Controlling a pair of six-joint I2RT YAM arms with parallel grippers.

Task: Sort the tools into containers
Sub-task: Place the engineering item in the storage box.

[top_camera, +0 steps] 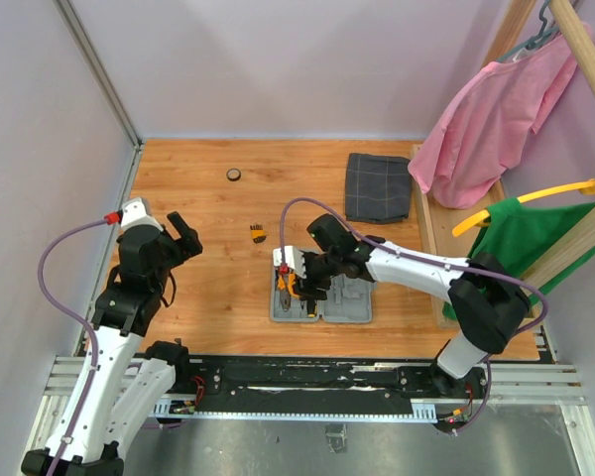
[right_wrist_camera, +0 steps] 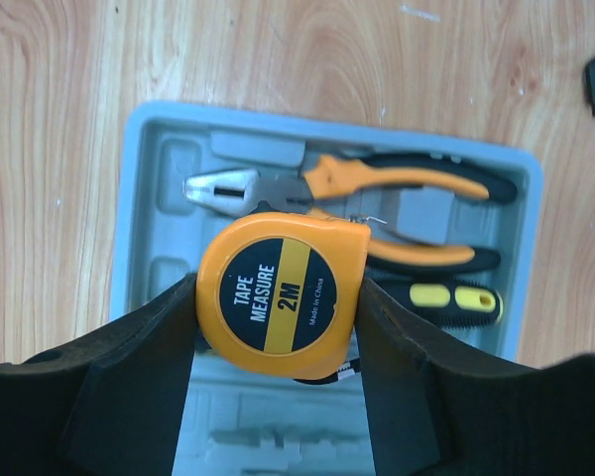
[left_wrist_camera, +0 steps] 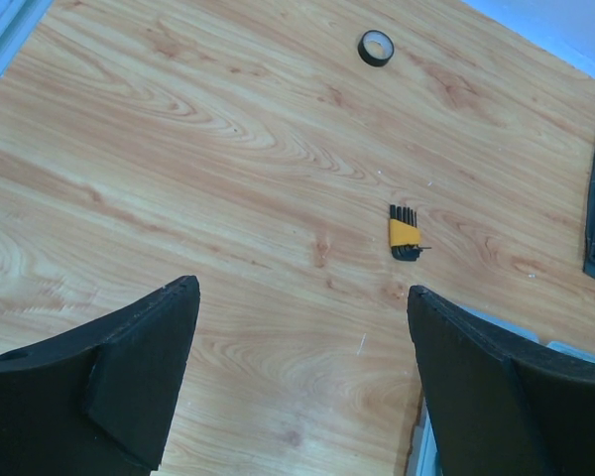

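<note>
- While the right pincer [right_wrist_camera: 278,309] grips the tape measure [right_wrist_camera: 278,283], it hovers over the case [right_wrist_camera: 157,198] and its pliers [right_wrist_camera: 377,188].
- Left pincer [left_wrist_camera: 302,297] gapes empty, left of the case.
- Hex keys [left_wrist_camera: 405,236] lie on the table [left_wrist_camera: 178,149], just off the back-left corner of the case.

A pale wood-grain counter [top_camera: 218,228] sat boxed in by plain lilac walls [top_camera: 40,119] under even, soft light. At its right edge stood a wooden rack [top_camera: 575,40] with a pink garment [top_camera: 486,119], a green garment [top_camera: 531,238] and a yellow hanger [top_camera: 535,195]. Metal rails [top_camera: 59,382] ran along the near edge.
</note>
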